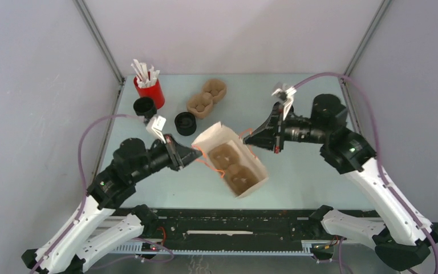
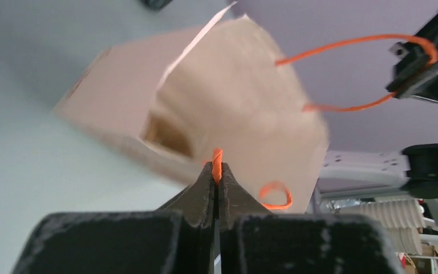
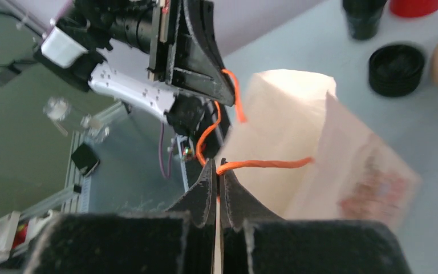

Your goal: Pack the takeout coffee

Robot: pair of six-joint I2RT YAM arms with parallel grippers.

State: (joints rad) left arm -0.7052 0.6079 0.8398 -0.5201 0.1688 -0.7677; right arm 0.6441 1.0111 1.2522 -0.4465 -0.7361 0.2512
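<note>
My left end effector (image 1: 197,152) and right end effector (image 1: 245,136) each pinch an orange handle (image 2: 217,158) of the paper bag (image 1: 212,137). I'd spread them evenly, without tearing. The takeout coffee (image 1: 144,107) stands on the desk (image 1: 308,114) beside the red cup (image 1: 151,94).

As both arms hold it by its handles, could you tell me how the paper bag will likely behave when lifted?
The paper bag probably flexes rather than holding shape: thin walls hung from orange handles pinched by the left gripper and right gripper. It looks tilted, so the pulp tray inside may slide. Likely light, apt to swing.
</note>
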